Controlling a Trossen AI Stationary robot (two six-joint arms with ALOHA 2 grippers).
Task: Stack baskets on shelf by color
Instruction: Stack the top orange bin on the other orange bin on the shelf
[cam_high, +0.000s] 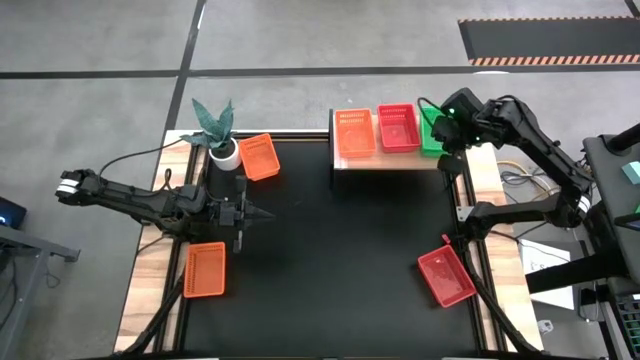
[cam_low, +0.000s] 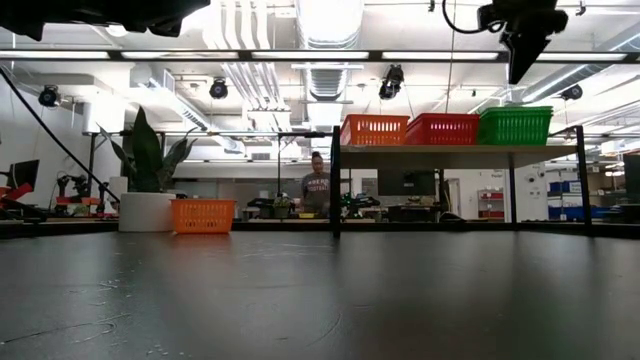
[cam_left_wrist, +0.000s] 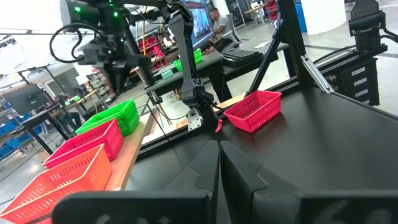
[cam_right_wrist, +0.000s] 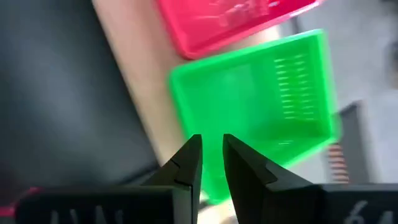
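Note:
The shelf (cam_high: 385, 161) stands at the table's far side and carries an orange basket (cam_high: 355, 133), a red-pink basket (cam_high: 398, 128) and a green basket (cam_right_wrist: 261, 99) side by side on its board. My right gripper (cam_right_wrist: 211, 146) hovers just above the green basket (cam_low: 515, 125), pointing down with a narrow gap between its fingers. My left gripper (cam_left_wrist: 219, 149) is shut and waits low over the table's left middle (cam_high: 262, 214). Loose on the tabletop are an orange basket (cam_high: 260, 157), another orange one (cam_high: 205, 268) and a red-pink one (cam_high: 446, 276).
A white pot with a plant (cam_high: 224, 152) stands at the far left corner beside the loose orange basket (cam_low: 202, 215). The black tabletop's middle (cam_high: 340, 250) is bare. The right arm's base and cables lie along the right edge (cam_high: 480, 215). A person stands in the room behind (cam_low: 317, 185).

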